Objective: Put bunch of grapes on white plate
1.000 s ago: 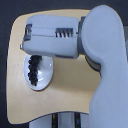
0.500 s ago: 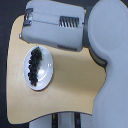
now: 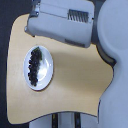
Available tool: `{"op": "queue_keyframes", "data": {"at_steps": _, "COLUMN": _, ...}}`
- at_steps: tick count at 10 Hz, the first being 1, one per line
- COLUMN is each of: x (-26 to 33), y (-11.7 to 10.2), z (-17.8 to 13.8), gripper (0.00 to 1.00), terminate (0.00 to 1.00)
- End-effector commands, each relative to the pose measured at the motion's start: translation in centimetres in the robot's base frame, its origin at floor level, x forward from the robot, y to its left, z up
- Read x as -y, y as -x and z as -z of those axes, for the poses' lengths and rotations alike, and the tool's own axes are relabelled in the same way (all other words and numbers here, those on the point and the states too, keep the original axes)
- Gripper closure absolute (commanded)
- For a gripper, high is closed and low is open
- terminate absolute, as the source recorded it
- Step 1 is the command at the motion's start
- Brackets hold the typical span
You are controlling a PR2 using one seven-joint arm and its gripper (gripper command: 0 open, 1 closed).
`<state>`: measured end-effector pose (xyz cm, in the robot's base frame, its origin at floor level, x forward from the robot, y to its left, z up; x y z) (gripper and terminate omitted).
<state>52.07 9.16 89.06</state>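
The bunch of grapes [image 3: 34, 64] lay lengthwise on the white plate [image 3: 46, 68], toward its left half in the exterior view, the dark cluster wholly inside the rim. The plate sat on the left part of the pale wooden tabletop [image 3: 75, 90], near its curved left edge, with a broad bare stretch of wood to its right and below it. The grey robot arm [image 3: 62, 22] hung across the far edge, apart from the plate, and whether its jaws were open could not be told.

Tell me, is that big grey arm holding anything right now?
Cannot be told: its tool isn't visible. The bunch of grapes lies on the white plate, apart from the arm.
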Motion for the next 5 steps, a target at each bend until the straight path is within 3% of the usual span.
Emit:
{"op": "queue_keyframes", "data": {"at_steps": 1, "x": 15.4, "y": -0.6, "z": -0.8, "gripper": 0.00, "terminate": 0.00}}
{"op": "queue_keyframes", "data": {"at_steps": 5, "x": 24.5, "y": -0.3, "z": -1.1, "gripper": 0.00, "terminate": 0.00}}
